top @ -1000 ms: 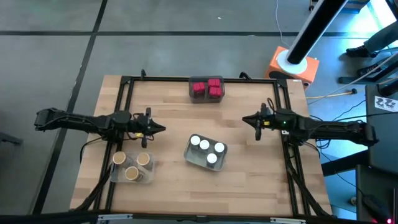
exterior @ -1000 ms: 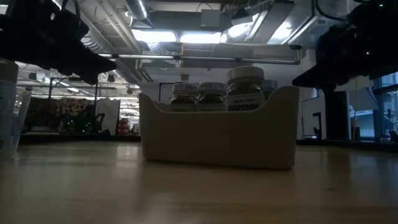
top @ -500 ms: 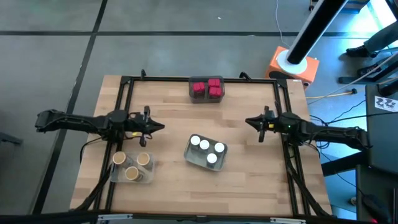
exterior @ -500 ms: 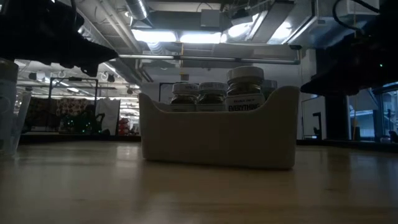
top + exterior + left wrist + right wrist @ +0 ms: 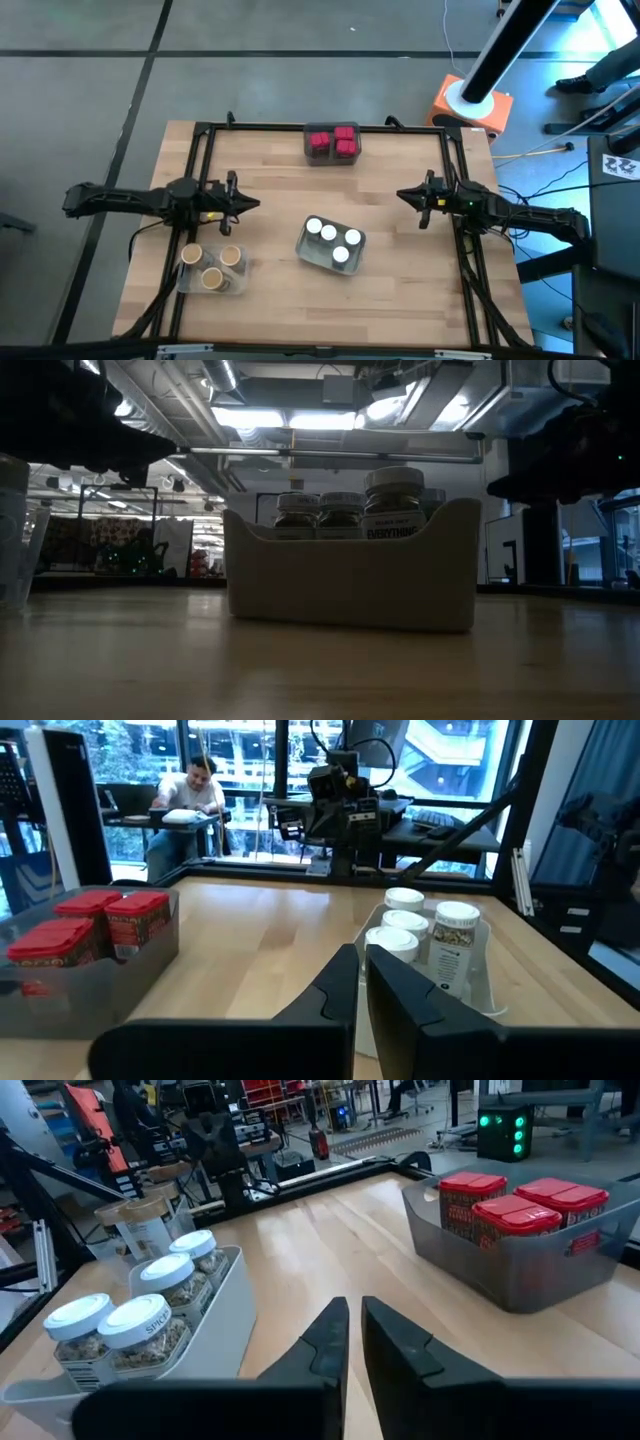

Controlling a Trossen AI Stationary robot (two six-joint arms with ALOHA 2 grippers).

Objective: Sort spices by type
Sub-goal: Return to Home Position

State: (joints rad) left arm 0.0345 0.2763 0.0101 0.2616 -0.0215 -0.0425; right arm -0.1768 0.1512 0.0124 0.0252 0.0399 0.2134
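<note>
Three red blocky jars (image 5: pixel 332 142) stand in a grey tray (image 5: pixel 310 155) at the far middle of the table. Several round white-topped jars (image 5: pixel 331 240) stand in a pale tray (image 5: pixel 305 247) at the centre. Three tan-topped jars (image 5: pixel 211 266) stand in a clear tray (image 5: pixel 238 282) at the near left. My left gripper (image 5: pixel 256 204) hovers shut over the left side, pointing level toward the centre. My right gripper (image 5: pixel 402 194) hovers shut over the right side, facing it. Both wrist views show shut fingers, my left gripper (image 5: pixel 362 975) and my right gripper (image 5: pixel 355 1325), with nothing between them.
A black frame (image 5: pixel 320 127) runs round the table's edges. Bare wood lies between the trays and in front of both grippers. A person (image 5: pixel 190 790) sits at a desk beyond the table. An orange-based stand (image 5: pixel 470 100) is off the far right corner.
My right gripper has drawn back toward the table's right edge, staying shut. The jars and trays have not moved.
</note>
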